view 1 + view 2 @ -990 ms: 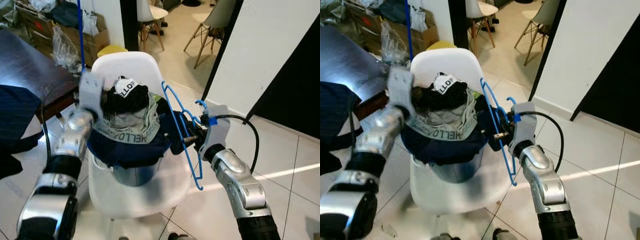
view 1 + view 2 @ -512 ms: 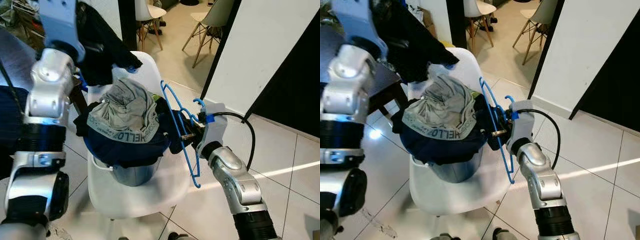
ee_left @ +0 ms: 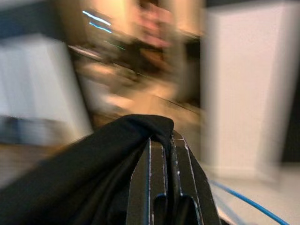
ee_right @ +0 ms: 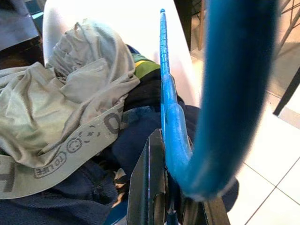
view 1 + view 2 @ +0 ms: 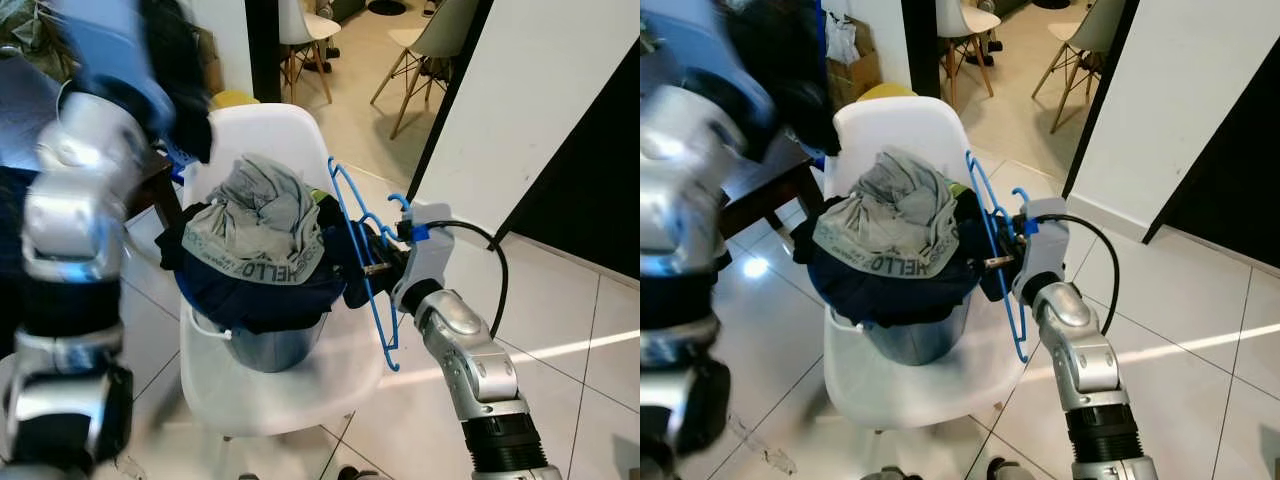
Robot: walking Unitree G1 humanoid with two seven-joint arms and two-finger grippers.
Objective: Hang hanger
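Gripping a blue hanger (image 5: 362,262), the right gripper (image 5: 383,262) sits just off the right edge of a white chair (image 5: 262,135); its fingers are closed narrow on the hanger near the hook, seen close in the right wrist view (image 4: 171,126). The hanger stands roughly upright, hook toward the wrist, its frame beside the heaped laundry. On the chair seat a bucket (image 5: 268,345) holds the pile: a grey garment (image 5: 258,215) with printed lettering on top, dark navy cloth (image 5: 262,290) under it, spilling over the rim. The left gripper (image 3: 166,187) is raised high by the chair's back corner, blurred, fingers pinched together on a black garment (image 3: 84,173) that drapes off them. Pale floor tiles (image 5: 560,310) around; more chairs (image 5: 300,30) stand far behind.
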